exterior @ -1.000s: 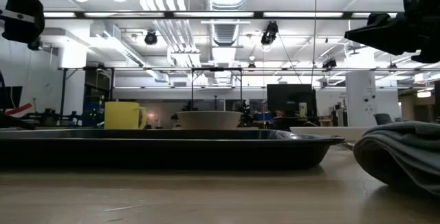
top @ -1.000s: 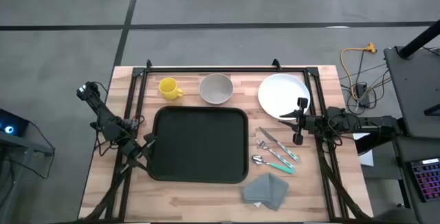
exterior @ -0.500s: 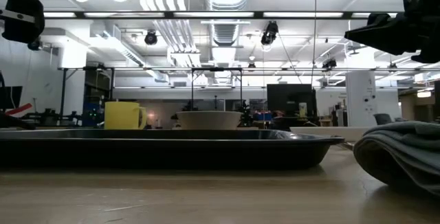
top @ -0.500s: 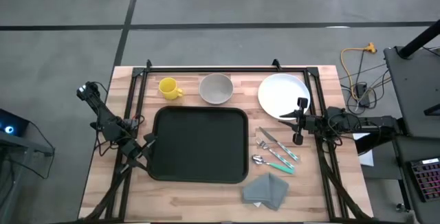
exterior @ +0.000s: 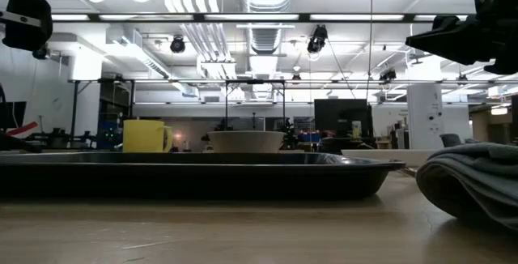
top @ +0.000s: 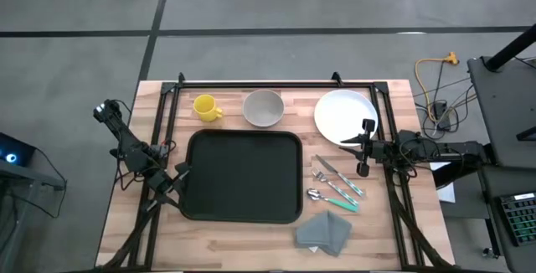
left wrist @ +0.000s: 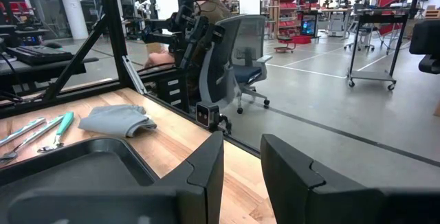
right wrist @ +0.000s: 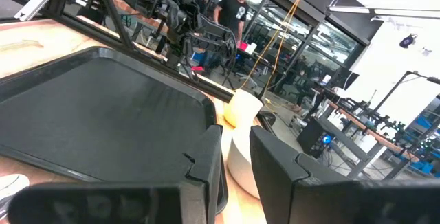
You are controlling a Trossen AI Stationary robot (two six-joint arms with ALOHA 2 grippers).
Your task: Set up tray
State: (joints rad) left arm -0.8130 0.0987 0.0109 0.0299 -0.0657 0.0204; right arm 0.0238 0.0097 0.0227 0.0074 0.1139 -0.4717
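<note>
The tray point(top: 243, 176) lies bare mid-table, nothing loaded yet. The left gripper point(top: 178, 178) sits at its near-left rim, the right gripper point(top: 363, 148) hangs between the plate point(top: 343, 114) and the cutlery point(top: 335, 185); each shows 2 fingers a narrow gap apart, holding nothing. Likely risks: the right gripper clipping the plate's edge, or scattering the cutlery beside it. The mug point(top: 206, 107) and bowl point(top: 263, 108) crowd the tray's far rim; the near table strip is open.

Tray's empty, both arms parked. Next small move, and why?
Probably the right gripper reaching for the white plate: it sits right beside it, jaws slightly apart and holding nothing. The tray is bare, and the left gripper waits at the tray's left edge.
</note>
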